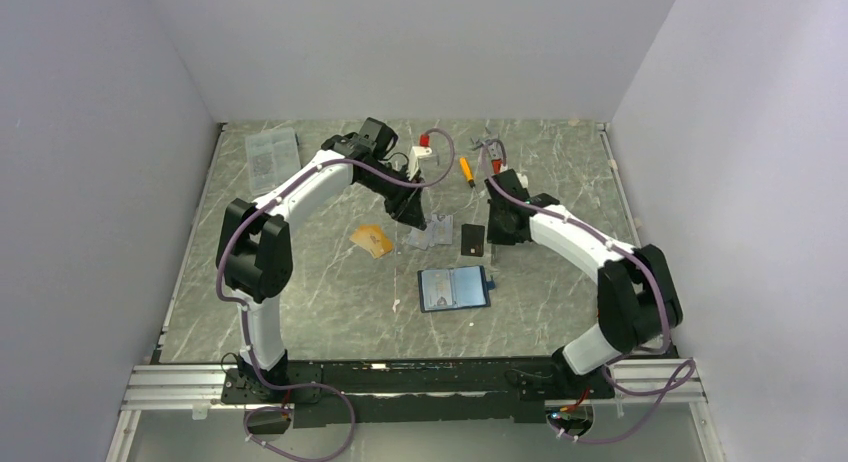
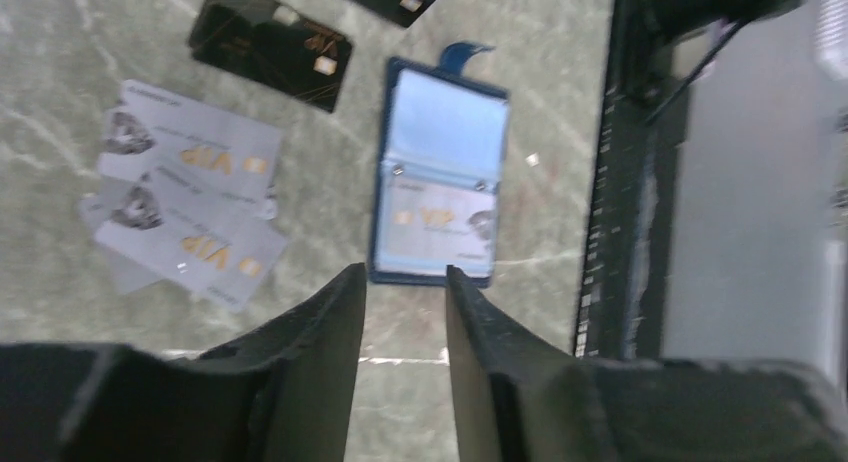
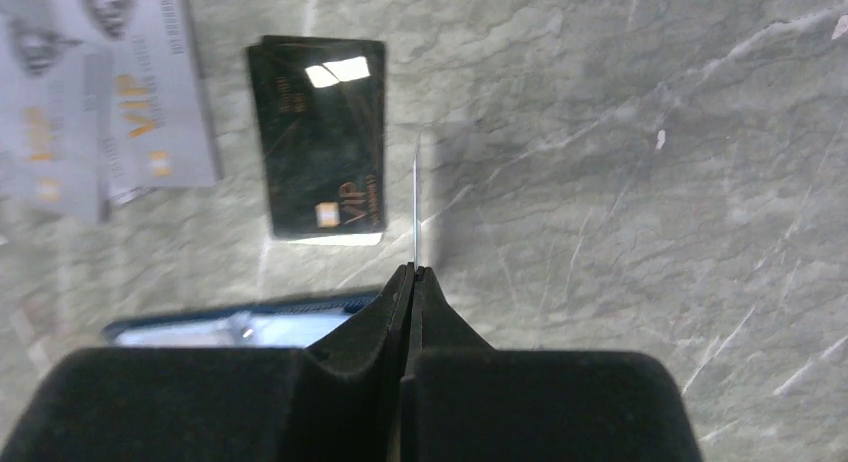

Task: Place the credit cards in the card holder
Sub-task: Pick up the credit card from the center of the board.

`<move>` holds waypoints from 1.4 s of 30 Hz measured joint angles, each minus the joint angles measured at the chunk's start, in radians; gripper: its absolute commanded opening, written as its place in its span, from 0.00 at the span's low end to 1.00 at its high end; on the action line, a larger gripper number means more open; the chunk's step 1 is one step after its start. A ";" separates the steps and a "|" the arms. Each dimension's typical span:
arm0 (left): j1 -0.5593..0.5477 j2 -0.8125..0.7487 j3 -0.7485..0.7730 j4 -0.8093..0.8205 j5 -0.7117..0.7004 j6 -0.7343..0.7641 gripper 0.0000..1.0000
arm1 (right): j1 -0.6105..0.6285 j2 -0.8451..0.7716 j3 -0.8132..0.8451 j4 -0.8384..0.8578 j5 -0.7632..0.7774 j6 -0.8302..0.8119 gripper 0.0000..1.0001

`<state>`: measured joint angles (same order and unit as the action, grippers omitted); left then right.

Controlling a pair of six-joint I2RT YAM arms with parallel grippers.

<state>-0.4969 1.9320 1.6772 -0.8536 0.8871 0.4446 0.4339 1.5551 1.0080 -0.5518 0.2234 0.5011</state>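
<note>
Marble tabletop [image 1: 300,312]: left end effector [image 2: 405,275] hovers parted, empty; right end effector [image 3: 410,271] pinches a card [image 3: 416,202] edge-on.

The card holder [image 1: 455,289], dark navy with a lighter blue inside and a snap tab, lies open and flat on the tabletop [image 1: 300,282], with one silvery VIP card [image 2: 435,222] in one of its pockets. Beyond it the loose credit cards [image 1: 432,232] lie face up: fanned orange-gold cards [image 1: 372,241] on the left, a fanned, overlapping silvery-white pile [image 2: 190,197] in the middle, and stacked black cards [image 3: 320,137] on the right. One more card [image 3: 415,197] stands edge-on above the tabletop, pinched between the right fingers [image 3: 445,327].
</note>
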 measured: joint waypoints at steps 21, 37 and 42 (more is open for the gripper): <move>0.047 -0.137 -0.490 1.402 0.451 -1.410 0.85 | -0.019 -0.456 -0.040 0.393 -0.584 0.158 0.00; 0.051 -0.136 -0.512 1.845 0.459 -1.742 0.05 | -0.019 -0.455 -0.100 0.580 -0.735 0.286 0.00; 0.056 -0.137 -0.512 1.852 0.463 -1.749 0.00 | -0.020 -0.454 -0.113 0.624 -0.768 0.302 0.27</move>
<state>-0.4408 1.7954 1.1648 0.9989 1.3506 -1.3041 0.4141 1.1011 0.8948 0.0723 -0.5449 0.8032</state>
